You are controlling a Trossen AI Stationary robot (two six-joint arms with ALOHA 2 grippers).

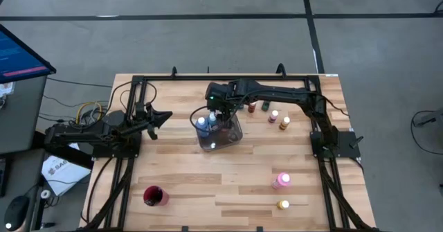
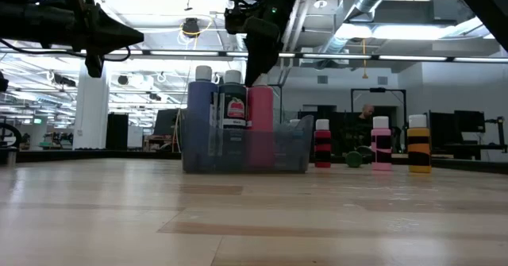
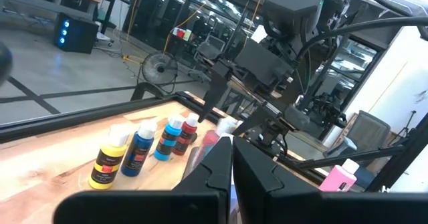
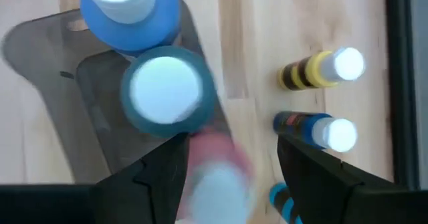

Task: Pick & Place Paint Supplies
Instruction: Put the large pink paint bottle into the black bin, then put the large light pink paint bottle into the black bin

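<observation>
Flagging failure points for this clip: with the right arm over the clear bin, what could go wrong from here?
1. The right tool stands open around the pink bottle in the clear bin; lifting off at an angle could catch its cap and tip it.
2. Two blue bottles stand packed against the pink one, so a sideways exit may knock them.
3. Several bottles stand close beside the bin; a low swing could topple them.
</observation>
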